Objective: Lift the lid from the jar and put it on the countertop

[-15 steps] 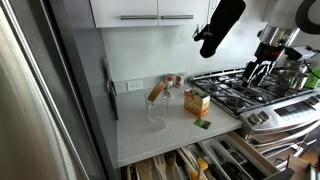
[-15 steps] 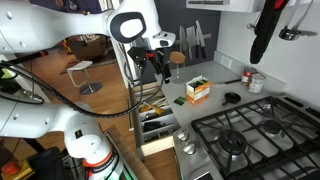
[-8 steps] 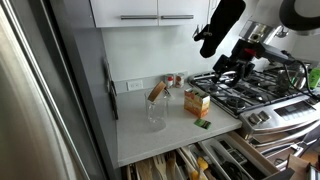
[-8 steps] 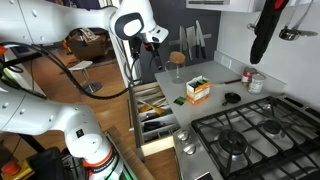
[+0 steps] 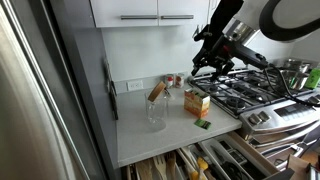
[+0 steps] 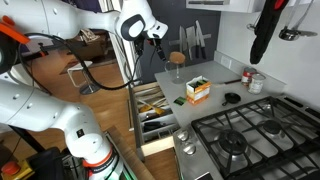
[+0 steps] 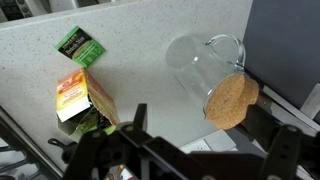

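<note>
The clear glass jar (image 5: pixel 156 112) stands on the white countertop (image 5: pixel 150 145), with the tan cork lid (image 5: pixel 157 92) resting tilted on its mouth. Both exterior views show it: jar (image 6: pixel 176 70), lid (image 6: pixel 176 58). In the wrist view the jar (image 7: pixel 200 62) and lid (image 7: pixel 232 101) are at the right, on the countertop (image 7: pixel 140 60). My gripper (image 5: pixel 207 63) is open and empty, in the air above the yellow-orange box (image 5: pixel 196 101), apart from the jar. Its dark fingers (image 7: pixel 205 150) fill the bottom of the wrist view.
A green packet (image 7: pixel 79 46) lies beside the yellow-orange box (image 7: pixel 80 95). Small red-and-white containers (image 5: pixel 172 80) stand at the back wall. A steel gas stove (image 5: pixel 245 90) adjoins the counter. Drawers (image 5: pixel 190 160) hang open below. A black mitt (image 6: pixel 262 35) hangs above.
My arm has swung from above the stove toward the box and jar, over the countertop. The jar and lid have not moved.
</note>
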`<action>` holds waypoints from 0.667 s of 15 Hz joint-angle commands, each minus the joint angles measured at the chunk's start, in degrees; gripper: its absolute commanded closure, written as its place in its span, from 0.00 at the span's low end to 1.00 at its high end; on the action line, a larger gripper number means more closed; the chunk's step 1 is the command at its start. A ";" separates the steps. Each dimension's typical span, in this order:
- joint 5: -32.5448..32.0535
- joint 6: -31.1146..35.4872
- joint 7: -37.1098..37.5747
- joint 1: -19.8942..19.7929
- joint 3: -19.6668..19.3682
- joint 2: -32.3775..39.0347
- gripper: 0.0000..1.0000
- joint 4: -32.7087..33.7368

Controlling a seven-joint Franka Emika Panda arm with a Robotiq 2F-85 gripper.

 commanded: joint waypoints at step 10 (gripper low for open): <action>2.92 2.55 6.51 1.50 0.55 4.15 0.00 1.76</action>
